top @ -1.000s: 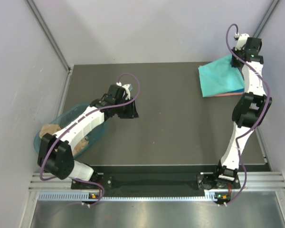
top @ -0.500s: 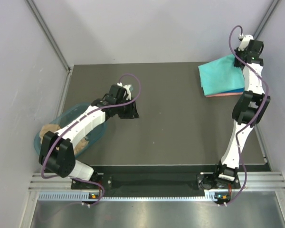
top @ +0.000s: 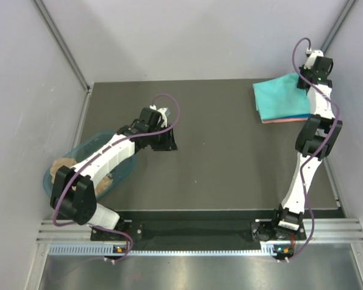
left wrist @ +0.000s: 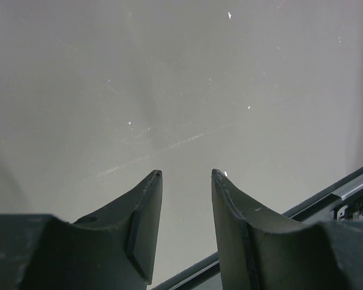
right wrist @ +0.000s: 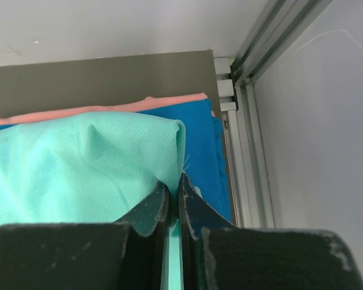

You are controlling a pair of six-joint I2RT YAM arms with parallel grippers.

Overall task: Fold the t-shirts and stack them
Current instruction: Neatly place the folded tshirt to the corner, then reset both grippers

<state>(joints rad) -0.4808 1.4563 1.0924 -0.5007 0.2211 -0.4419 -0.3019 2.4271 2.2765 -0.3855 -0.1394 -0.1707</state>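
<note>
Far right corner: right gripper (right wrist: 174, 181), clamped on the teal tee's (right wrist: 78, 169) fold, has drawn it outward over blue tee (right wrist: 201, 142) and pink tee (right wrist: 109, 107) (stack nearly squared); left gripper (left wrist: 184, 175), parted and empty, hovers nearer the left edge; tan tee (top: 63, 164) waits in tub (top: 95, 141)

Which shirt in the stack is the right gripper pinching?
The teal-green t-shirt on top; the blue t-shirt and pink t-shirt lie beneath it.
</note>
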